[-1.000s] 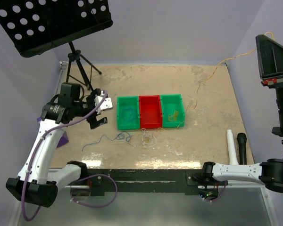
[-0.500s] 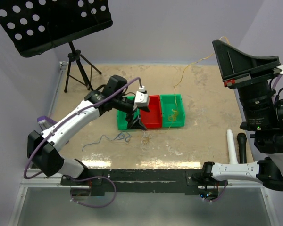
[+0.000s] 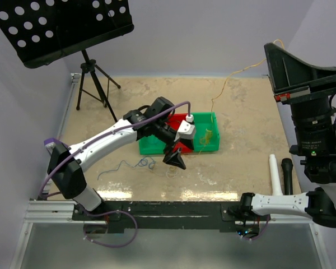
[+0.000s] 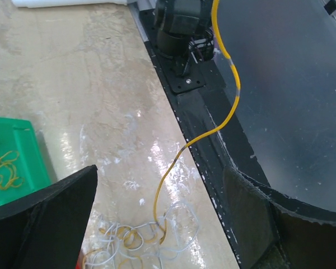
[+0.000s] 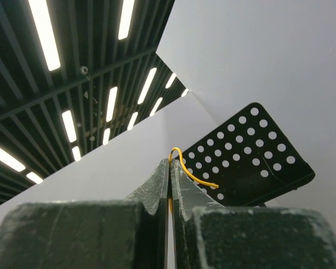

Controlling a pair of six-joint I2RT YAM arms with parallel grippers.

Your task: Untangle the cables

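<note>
My left gripper [image 4: 157, 221], with rough black pads, stands fully open and holds nothing, well above the glossy marble-patterned table [image 3: 246, 162]. My right gripper [image 5: 169, 171], raised high, is closed tight on the thin yellow cable [image 4: 236, 95]. Near my left gripper is a green plastic bin [image 3: 210, 148] with curly yellow wire [image 4: 0, 168] inside; the yellow cable curves down into a loose tangle with the white cable [image 4: 182, 221] under that gripper, and the curly blue cable [image 3: 141, 163] lies to the left.
</note>
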